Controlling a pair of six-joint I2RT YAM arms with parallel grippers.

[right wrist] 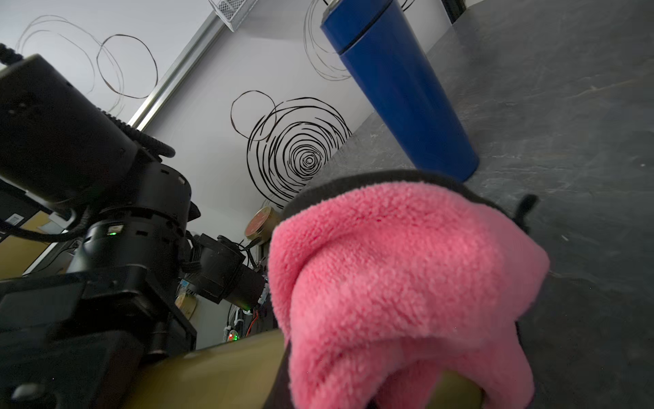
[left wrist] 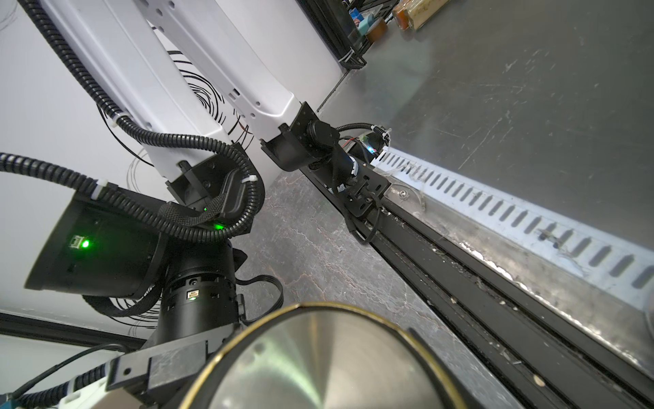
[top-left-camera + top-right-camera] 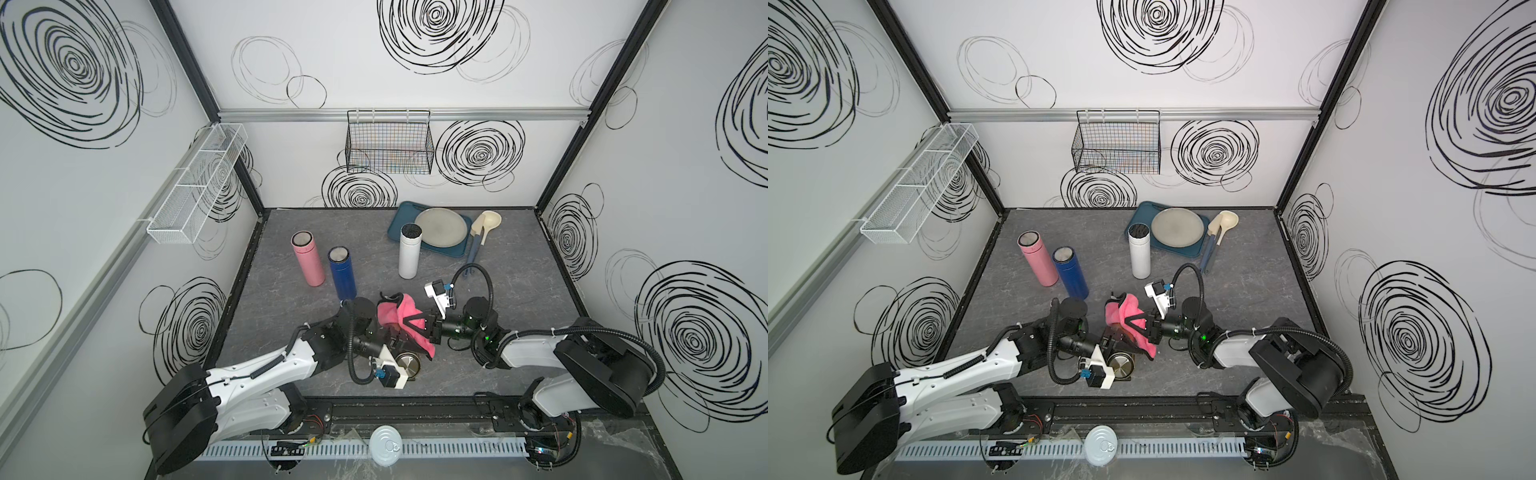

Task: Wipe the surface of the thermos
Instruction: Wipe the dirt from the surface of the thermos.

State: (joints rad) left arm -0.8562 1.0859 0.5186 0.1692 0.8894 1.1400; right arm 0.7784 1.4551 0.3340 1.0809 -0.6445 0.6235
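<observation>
The olive-gold, steel-bottomed thermos (image 3: 408, 365) is held sideways well above the desk, left hand (image 3: 392, 343) clamped on it; right hand (image 3: 428, 326) pinches the pink fleecy cloth (image 3: 395, 311) draped over it; hard rubbing could twist the thermos loose, or the cloth might slip free.

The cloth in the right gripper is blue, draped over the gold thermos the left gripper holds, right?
No, the cloth is pink, not blue; the right wrist view shows it clearly. The rest holds: the right gripper grips it, draped over the gold thermos held by the left gripper.
</observation>
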